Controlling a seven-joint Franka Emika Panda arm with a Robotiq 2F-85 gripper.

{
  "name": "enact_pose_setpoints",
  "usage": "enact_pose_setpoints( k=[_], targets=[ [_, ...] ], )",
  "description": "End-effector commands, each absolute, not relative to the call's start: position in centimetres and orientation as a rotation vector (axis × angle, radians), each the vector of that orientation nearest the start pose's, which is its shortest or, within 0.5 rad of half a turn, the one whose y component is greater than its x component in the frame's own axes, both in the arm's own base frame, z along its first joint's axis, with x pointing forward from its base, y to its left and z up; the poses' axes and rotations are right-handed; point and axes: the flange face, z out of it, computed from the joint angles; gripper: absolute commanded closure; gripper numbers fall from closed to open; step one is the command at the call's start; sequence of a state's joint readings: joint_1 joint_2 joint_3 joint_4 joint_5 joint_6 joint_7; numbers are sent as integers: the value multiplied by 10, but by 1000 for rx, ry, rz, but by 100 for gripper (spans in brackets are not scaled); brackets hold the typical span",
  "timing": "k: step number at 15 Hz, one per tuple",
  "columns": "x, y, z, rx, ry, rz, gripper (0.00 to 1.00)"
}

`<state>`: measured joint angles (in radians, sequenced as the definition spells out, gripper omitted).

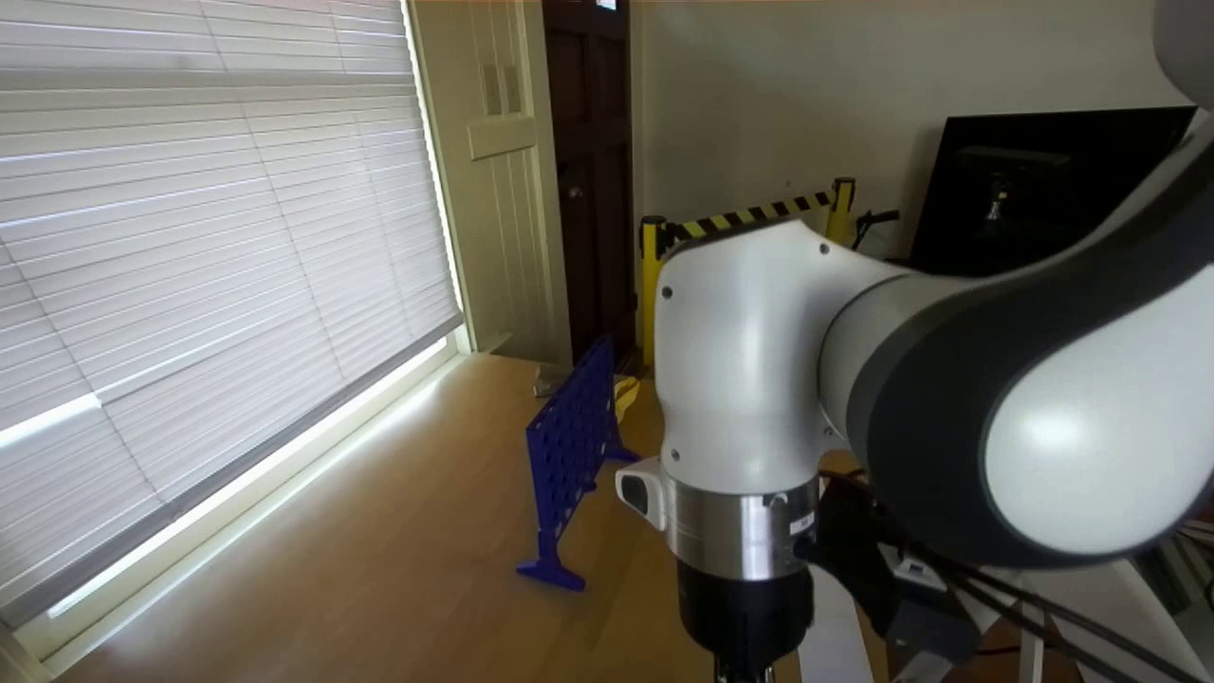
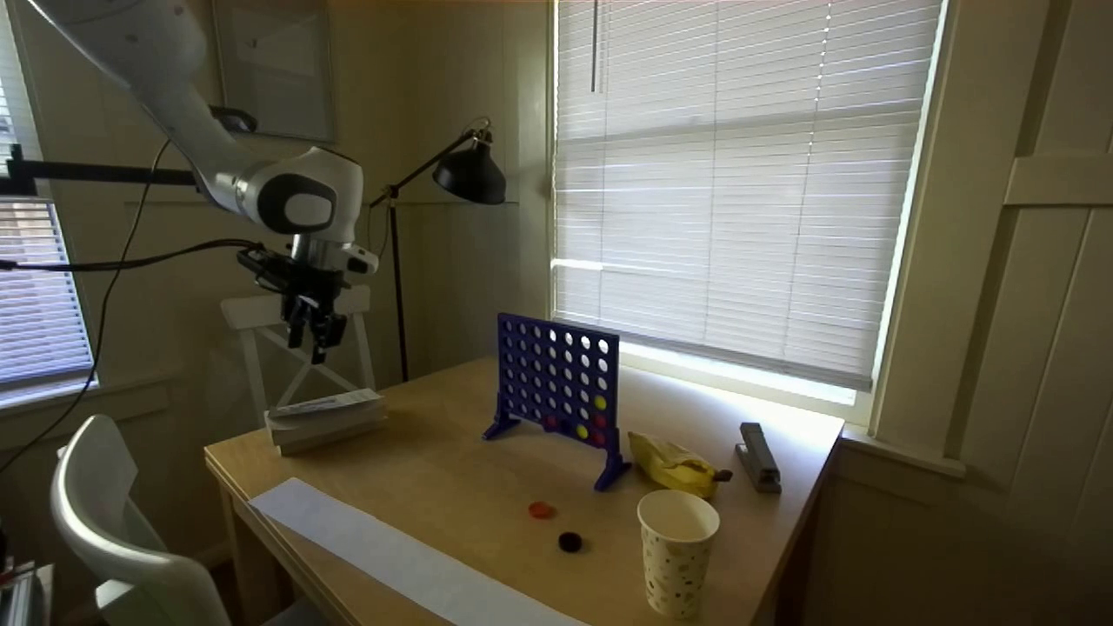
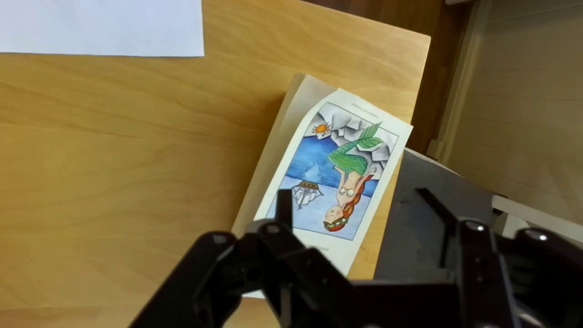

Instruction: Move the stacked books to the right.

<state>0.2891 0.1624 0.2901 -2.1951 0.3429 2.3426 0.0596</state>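
Note:
The stacked books (image 2: 326, 421) lie flat near the table's far left corner in an exterior view. In the wrist view, the top cover (image 3: 350, 155) has a white border and a blue and green mermaid picture. The stack lies at a slant close to the table edge, and its lower end is partly hidden by my gripper. My gripper (image 2: 310, 341) hangs above the books, apart from them. In the wrist view its fingers (image 3: 355, 200) are spread wide with nothing between them; one overlaps the cover, the other lies past the table edge. An exterior view shows only the gripper's top (image 1: 744, 669).
A blue upright rack (image 2: 556, 374) stands mid-table; it also shows in an exterior view (image 1: 574, 436). A banana (image 2: 674, 465), stapler (image 2: 759, 456), paper cup (image 2: 678, 552), red disc (image 2: 541, 509) and black disc (image 2: 569, 542) are on the table. White paper (image 2: 383, 552) runs along the near edge.

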Motion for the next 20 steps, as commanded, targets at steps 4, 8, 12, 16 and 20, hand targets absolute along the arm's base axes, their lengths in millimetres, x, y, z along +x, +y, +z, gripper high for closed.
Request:
enact_pose_setpoints(
  k=[4,8,12,16,20],
  targets=[
    [451,379,251,-2787,-427,102,84],
    [447,418,242,-2755,-448,45,100],
    [443,439,218,-2789,-468,47,100],
    [443,451,194,-2849,-518,52,100],
    [446,457,185,-2914,-574,23,100]
  ],
)
